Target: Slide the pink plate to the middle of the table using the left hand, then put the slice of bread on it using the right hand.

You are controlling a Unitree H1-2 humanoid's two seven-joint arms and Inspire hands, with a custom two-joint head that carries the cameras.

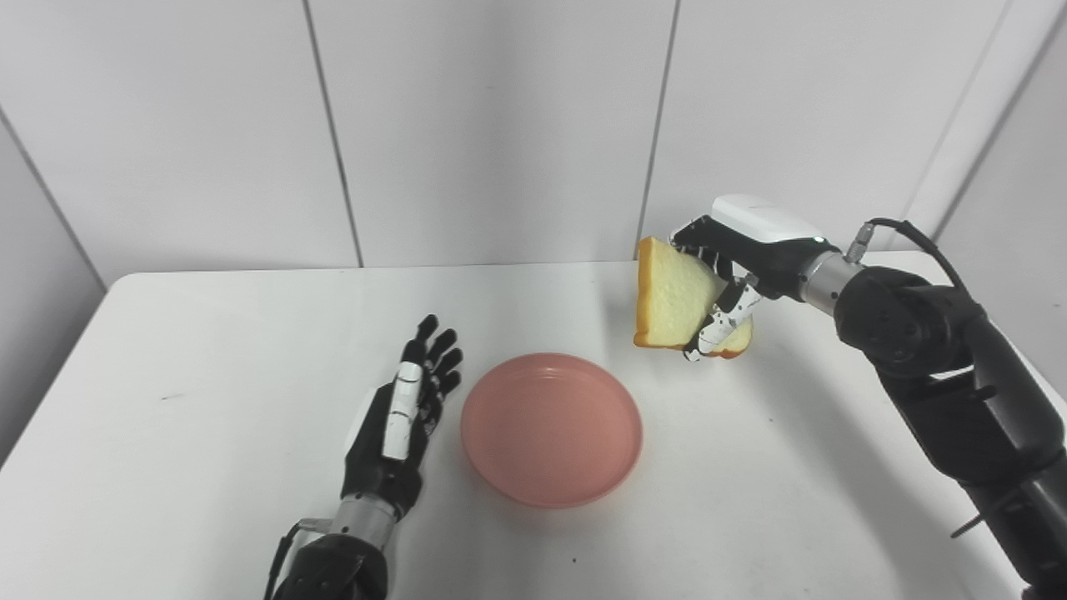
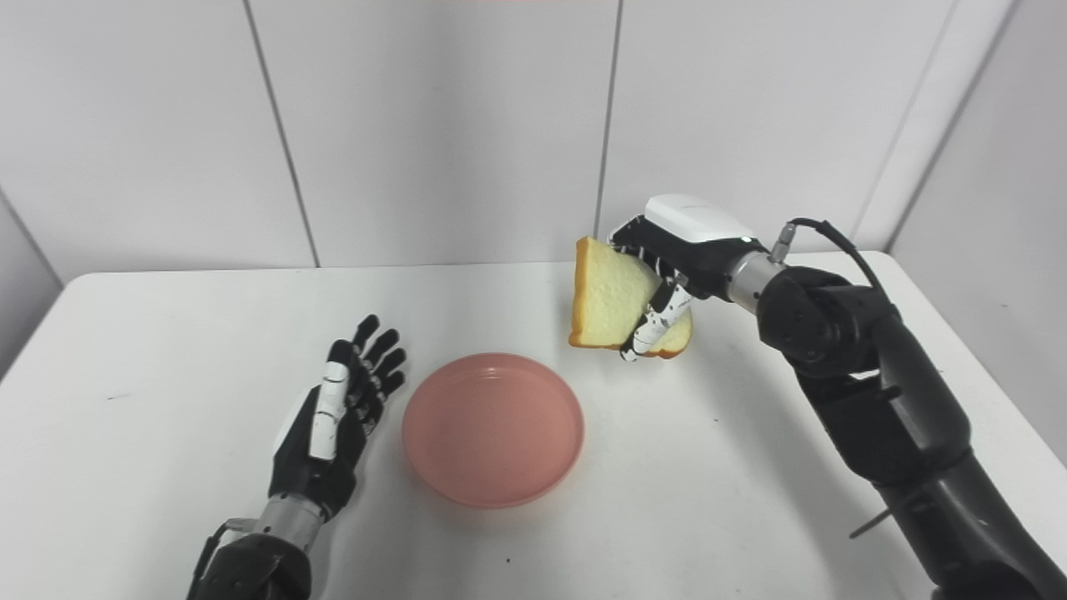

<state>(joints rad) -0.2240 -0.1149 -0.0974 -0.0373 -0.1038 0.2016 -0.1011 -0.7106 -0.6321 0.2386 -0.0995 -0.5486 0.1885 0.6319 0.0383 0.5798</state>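
Two views show nearly the same scene; the left eye view alone takes in more worktop [image 2: 150, 333] beyond the left hand [image 2: 333, 425]. Round, smooth and shallow-rimmed, the plate [image 1: 551, 429] sits mid-worktop. Just beside the plate, that hand lies with fingers apart, holding nothing. Above and beyond the plate, the right hand [image 1: 733, 267] is clamped on the spongy, crusted bread [image 1: 671, 296]. White matte worktop, pale panelled walls behind.

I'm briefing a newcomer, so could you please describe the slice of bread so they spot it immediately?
Start at the white table, then find the pink plate near its middle. Up and to its right, the right hand holds the slice of bread in the air: pale crumb, golden crust.
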